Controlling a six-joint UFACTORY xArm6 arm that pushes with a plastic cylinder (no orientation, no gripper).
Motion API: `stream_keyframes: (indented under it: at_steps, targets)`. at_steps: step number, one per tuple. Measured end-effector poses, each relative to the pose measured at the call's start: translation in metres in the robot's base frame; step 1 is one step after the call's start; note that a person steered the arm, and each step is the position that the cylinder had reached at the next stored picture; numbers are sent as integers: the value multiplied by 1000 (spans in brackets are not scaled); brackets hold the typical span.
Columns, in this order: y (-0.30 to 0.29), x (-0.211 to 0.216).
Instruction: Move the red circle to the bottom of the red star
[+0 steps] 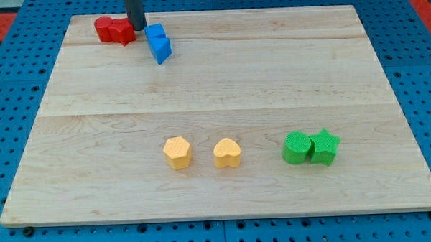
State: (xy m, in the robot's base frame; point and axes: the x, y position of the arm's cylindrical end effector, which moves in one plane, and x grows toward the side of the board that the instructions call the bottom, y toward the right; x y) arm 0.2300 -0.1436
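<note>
In the upper left of the frame, two small red blocks sit pressed together on the pale wooden board (221,78): the red circle block (104,28) at the view's left and the red star block (122,31) touching its right side, though their outlines merge and which is which is hard to make out for certain. My tip (137,27), the lower end of the dark rod, rests just right of the red star, between it and the blue angular block (158,42); it has no jaws to part or close and grips nothing. The red circle looks light, rigid and smooth-sided, so it should slide easily but may roll off a push that is off-centre; I judge it best pushed squarely on its upper flank, steering it round below the star. The rod's upper part is cut off by the frame's top, and it hides part of the star's right edge.
</note>
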Motion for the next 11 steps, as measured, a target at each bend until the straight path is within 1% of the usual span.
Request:
stream_keyframes:
  at_steps: [1, 2, 4, 5, 6, 7, 9, 10, 11]
  targets:
    - [14, -4]
    - [16, -38]
    - [-34, -39]
    - [-87, -39]
    - [-81, -28]
    - [-76, 7]
    - [-71, 94]
    - [-68, 85]
    - [-73, 111]
